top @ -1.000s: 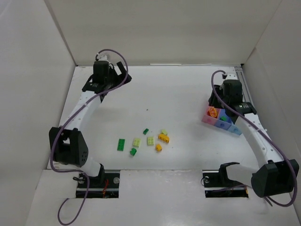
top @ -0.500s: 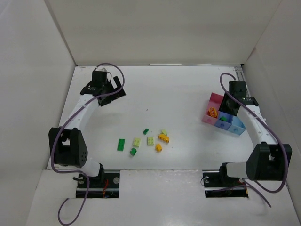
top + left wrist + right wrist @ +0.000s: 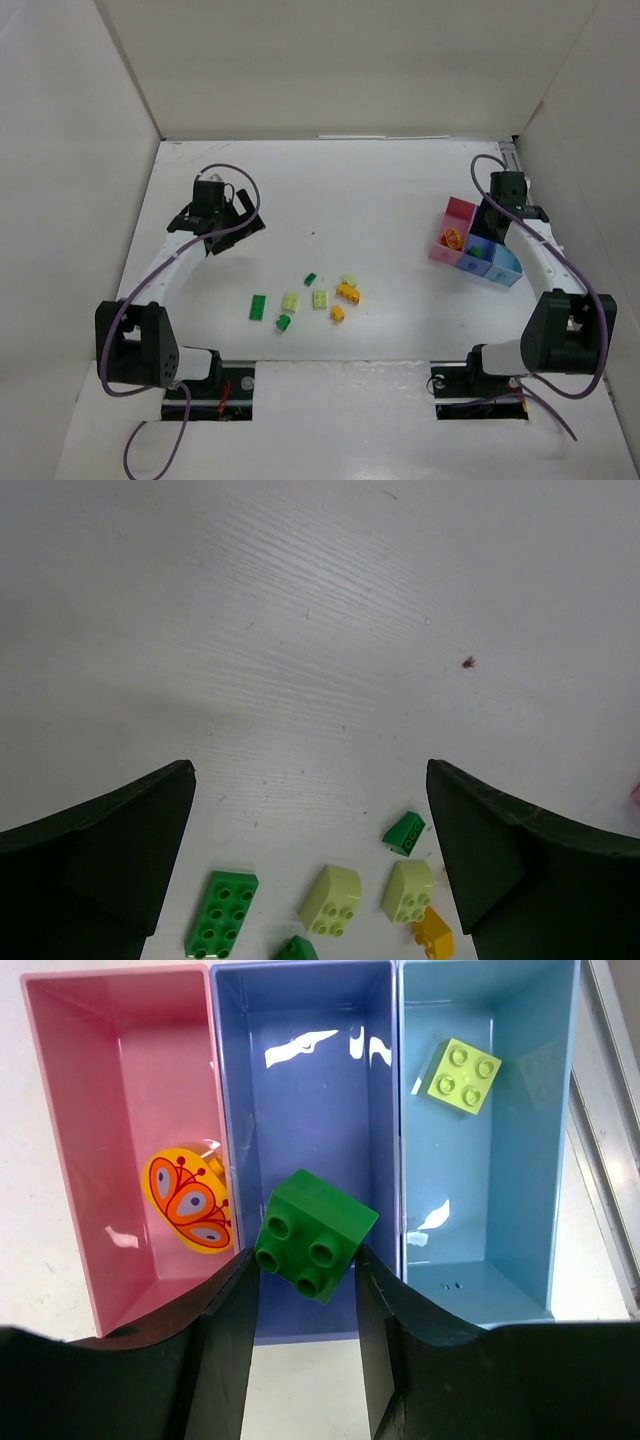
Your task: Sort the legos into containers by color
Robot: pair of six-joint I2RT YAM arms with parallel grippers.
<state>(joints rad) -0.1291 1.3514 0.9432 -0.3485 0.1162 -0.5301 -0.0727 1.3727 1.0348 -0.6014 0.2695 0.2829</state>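
Right gripper (image 3: 305, 1258), jaws part closed, pinches 1 dark green brick (image 3: 315, 1232) over the dark blue bin (image 3: 300, 1090). To do it well: centre the brick btw. that bin's walls, lower a bit, then open, so it cannot bounce to a neighbour. Counts: 3 bins. The pink bin (image 3: 110, 1110), left of it, has 1 round orange piece (image 3: 188, 1200). The light blue bin (image 3: 480, 1190), right of it, has 1 pale brick (image 3: 460, 1075). 8 loose legos (image 3: 320, 299) lie on the surface (image 3: 300, 630) well left of it: 3 dark green, 3 pale, 2 orange. Left gripper (image 3: 308, 780), wide open & empty, hovers farther left.

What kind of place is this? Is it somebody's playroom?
Probably a robot test bench: a white table boxed in by plain walls, two robot arms bolted at its near edge, and toy bricks set out near three sorting bins.
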